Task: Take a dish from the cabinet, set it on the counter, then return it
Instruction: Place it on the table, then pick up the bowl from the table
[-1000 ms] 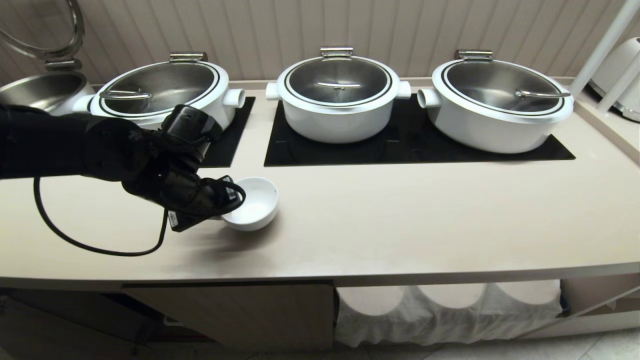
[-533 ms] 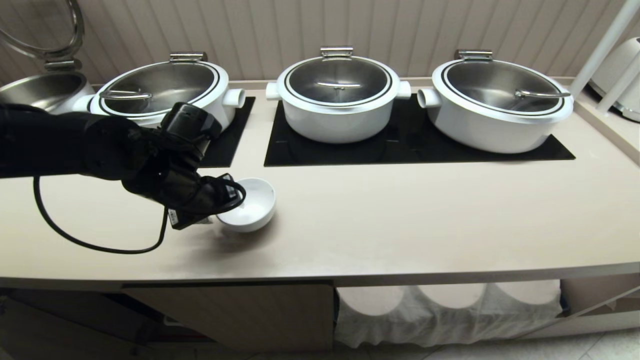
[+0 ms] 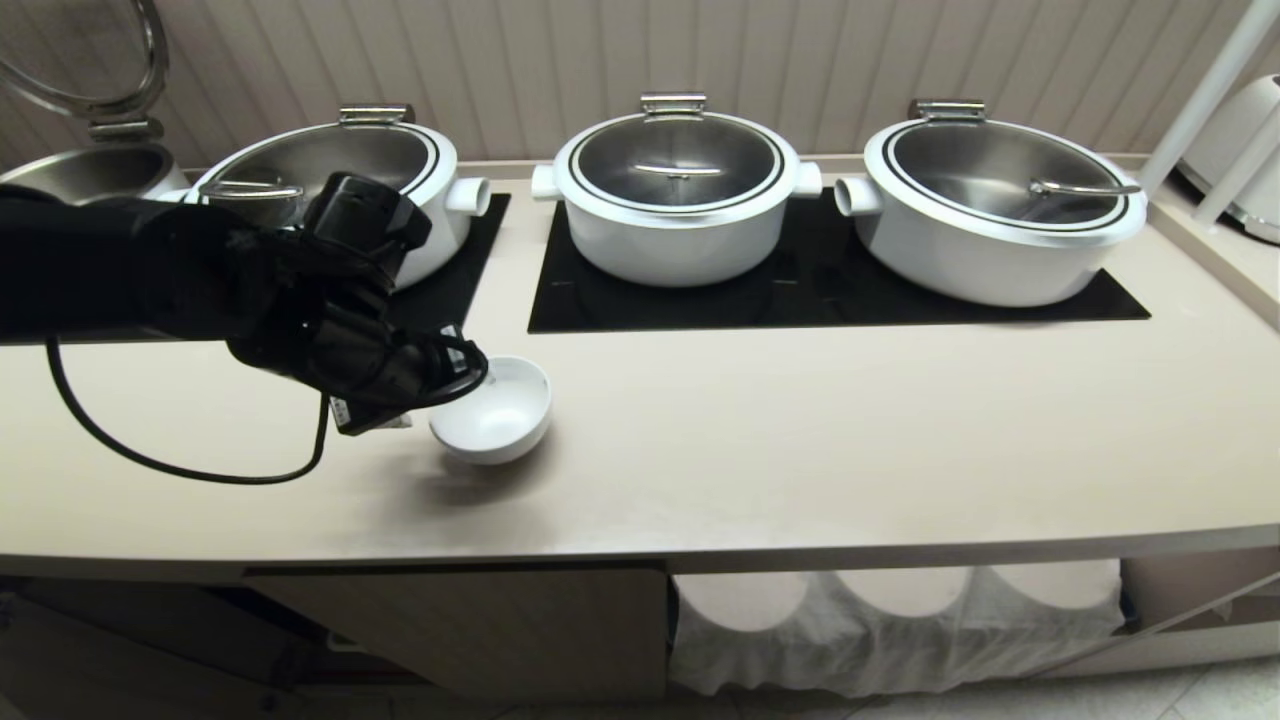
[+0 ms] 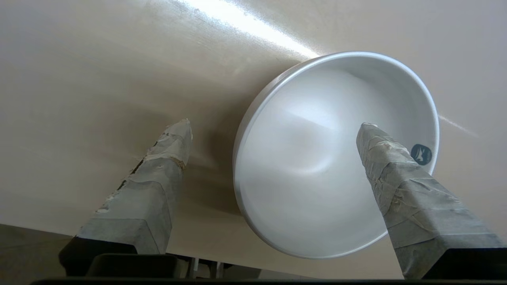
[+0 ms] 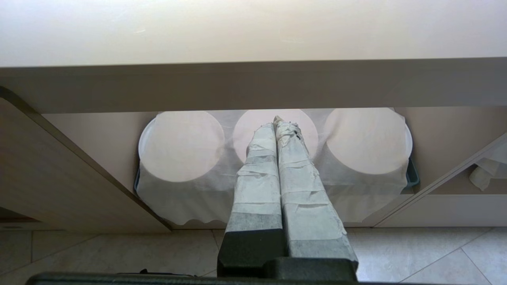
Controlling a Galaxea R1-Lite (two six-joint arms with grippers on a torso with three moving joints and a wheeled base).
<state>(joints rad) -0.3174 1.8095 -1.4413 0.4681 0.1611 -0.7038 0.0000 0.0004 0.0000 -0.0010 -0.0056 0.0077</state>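
The bowl (image 3: 493,412) sits upright on the worktop (image 3: 800,450), in front of the leftmost black hob plate (image 3: 455,280) and nearer the worktop's front edge than the pots are. The left gripper (image 4: 273,126) is spread wide over the bowl's rim: in the left wrist view one taped finger (image 4: 400,174) reaches above the bowl's hollow, the other (image 4: 158,174) stands outside the bowl over bare worktop, and the rim lies between them without either finger pressing on it. It has hold of nothing. In the head view the left gripper (image 3: 465,375) comes at the bowl from the left, its black arm crossing in front of the left pot (image 3: 330,180), with a black cable (image 3: 180,465) hanging in a loop above the worktop.

Behind the bowl, three white pots with steel lids stand in a row on the hob plates: the left pot, the middle pot (image 3: 676,190) and the right pot (image 3: 1000,205).

The right gripper (image 5: 276,120) hangs below the worktop's front edge, its two taped fingers pressed together and empty, pointing toward a white cloth (image 5: 190,198) draped over three round shapes on the shelf beneath. A beige cabinet door (image 3: 480,625) stands below the worktop, to the left of that cloth.
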